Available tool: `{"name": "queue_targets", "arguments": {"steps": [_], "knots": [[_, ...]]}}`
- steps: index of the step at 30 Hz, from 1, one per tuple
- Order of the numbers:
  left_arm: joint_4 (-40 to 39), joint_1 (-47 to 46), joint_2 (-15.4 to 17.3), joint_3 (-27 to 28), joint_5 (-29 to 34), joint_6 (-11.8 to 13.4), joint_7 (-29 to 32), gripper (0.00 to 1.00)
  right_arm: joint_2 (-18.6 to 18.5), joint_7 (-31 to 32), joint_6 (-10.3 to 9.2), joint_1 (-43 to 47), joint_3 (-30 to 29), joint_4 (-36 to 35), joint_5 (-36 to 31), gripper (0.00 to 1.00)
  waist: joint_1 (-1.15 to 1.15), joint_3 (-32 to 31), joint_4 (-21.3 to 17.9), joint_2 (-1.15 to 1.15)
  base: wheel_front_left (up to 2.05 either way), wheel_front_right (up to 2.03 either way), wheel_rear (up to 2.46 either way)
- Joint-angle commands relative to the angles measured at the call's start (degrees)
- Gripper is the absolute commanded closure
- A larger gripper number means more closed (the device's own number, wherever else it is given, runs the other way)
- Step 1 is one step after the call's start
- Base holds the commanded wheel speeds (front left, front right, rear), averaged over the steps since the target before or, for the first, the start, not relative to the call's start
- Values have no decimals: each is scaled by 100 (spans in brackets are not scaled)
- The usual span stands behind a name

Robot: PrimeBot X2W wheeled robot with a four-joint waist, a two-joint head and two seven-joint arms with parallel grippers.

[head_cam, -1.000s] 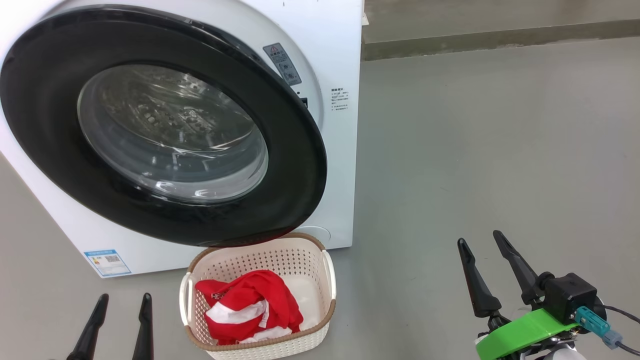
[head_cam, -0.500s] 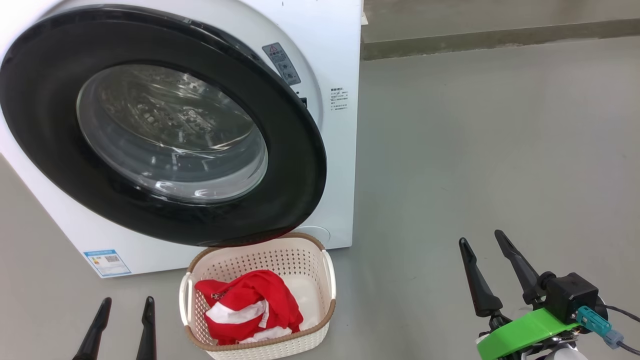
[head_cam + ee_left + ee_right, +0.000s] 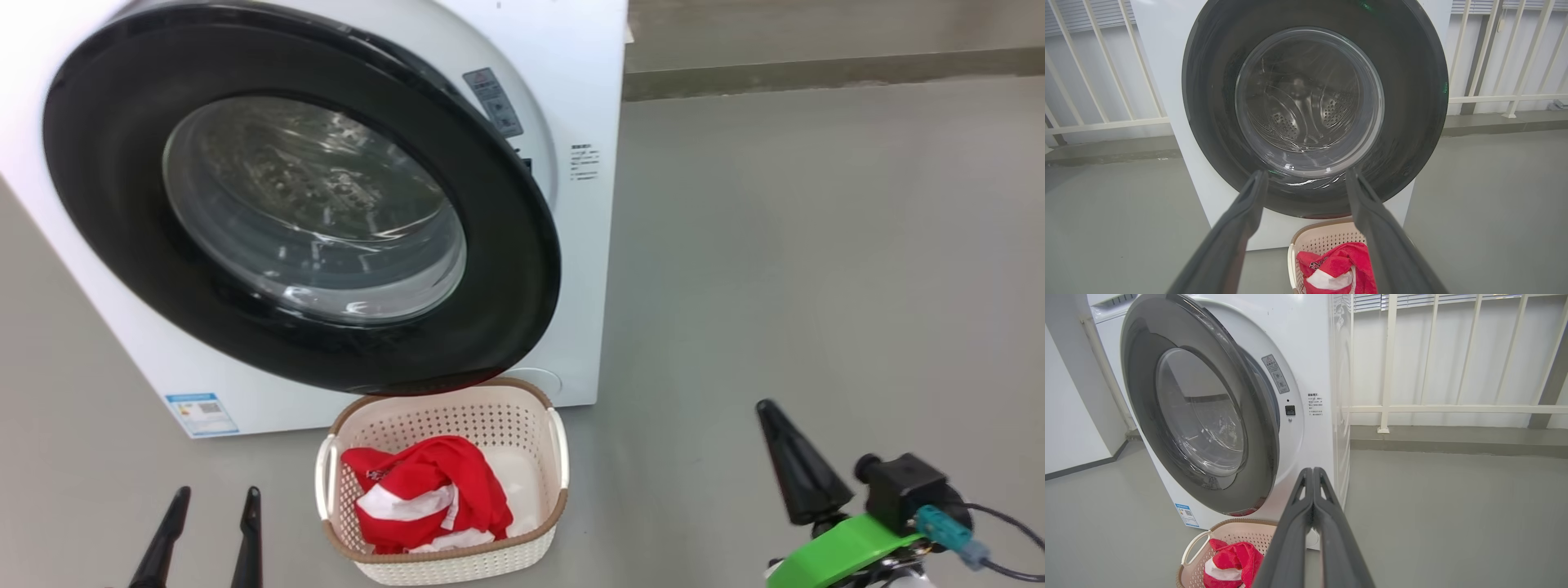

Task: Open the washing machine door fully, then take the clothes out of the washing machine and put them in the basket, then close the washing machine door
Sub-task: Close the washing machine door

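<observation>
Lower right, right gripper (image 3: 771,416) has just pinched shut on nothing, left gripper (image 3: 218,492) lower left spread and empty; clothes (image 3: 424,494) lie in basket (image 3: 490,425) bottom centre, washing machine door (image 3: 490,269) ajar upper left, so probably readying a closing push

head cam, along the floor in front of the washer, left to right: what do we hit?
left gripper, open → basket with the clothes in it → right gripper, shut on nothing
</observation>
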Motion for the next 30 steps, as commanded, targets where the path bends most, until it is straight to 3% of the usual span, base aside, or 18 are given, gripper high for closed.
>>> {"name": "queue_targets", "arguments": {"steps": [1, 11, 20, 30], "knots": [[-135, -208, 109, 151, 50, -30, -69, 0, -52, -37, 36, -258, 170, -101, 79, 100, 0, 13, 75, 0, 0, 0, 0], [-143, -300, 146, -35, 82, -31, -69, 0, -270, -37, 36, -1119, 976, 605, 426, 100, 0, 140, 597, 0, 0, 0, 0], [-160, -519, 106, -275, 42, -31, -69, 0, -242, -37, 36, -1781, 1255, 1183, 454, 100, 0, 319, 1174, 0, 0, 0, 0], [-213, -827, 6, -597, -13, -32, -69, 0, -463, -37, 36, -2636, 1463, 1574, 569, 100, 0, 769, 1764, 0, 0, 0, 0]]}}
